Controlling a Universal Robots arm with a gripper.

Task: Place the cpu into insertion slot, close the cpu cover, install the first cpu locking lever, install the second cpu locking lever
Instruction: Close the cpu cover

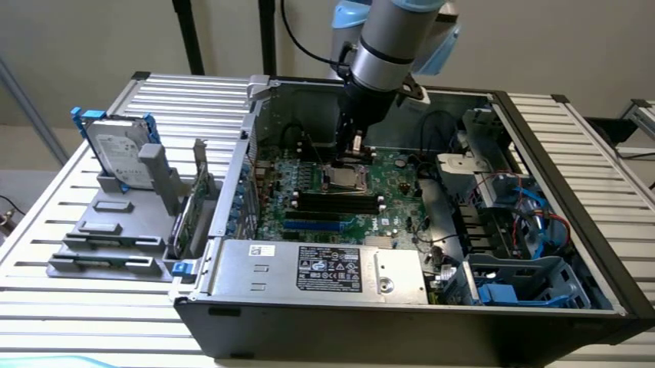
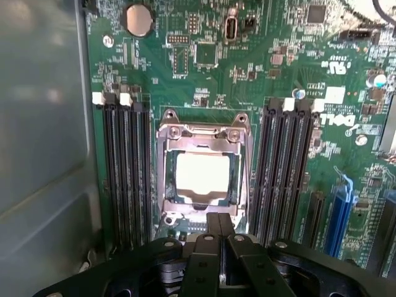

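Slatted metal table (image 1: 184, 92) with an open PC case (image 1: 573, 230) lying on it, that's the bench I'm driving from afar. The cpu (image 2: 201, 179) sits flat in the slot (image 2: 171, 185), pale face up, and the cover (image 2: 204, 137) looks folded down over it, framing it through the cut-out. The gripper (image 2: 219, 226) is pinched fully closed with nothing held, tips right at the socket's edge, just touching or just above it, I can't tell which. From outside, the gripper (image 1: 351, 153) reaches down to the socket at a slight slant.

Can't tell whether either locking lever is hooked; they're thin wires along the cover's sides and hard to read.

What worries me: closed tips pushing a springy lever can slip off sideways, and the board is right there to get gouged. If the cover isn't fully seated, forcing a lever could load the chip unevenly.

Not much room either. Memory slots (image 2: 127, 167) flank the socket closely on both sides, with the case wall (image 2: 43, 124) just beyond one bank. Further out there's the power supply (image 1: 327, 268), blue cables (image 1: 532, 222), and a hard drive (image 1: 118, 153) parked on the table, well clear.
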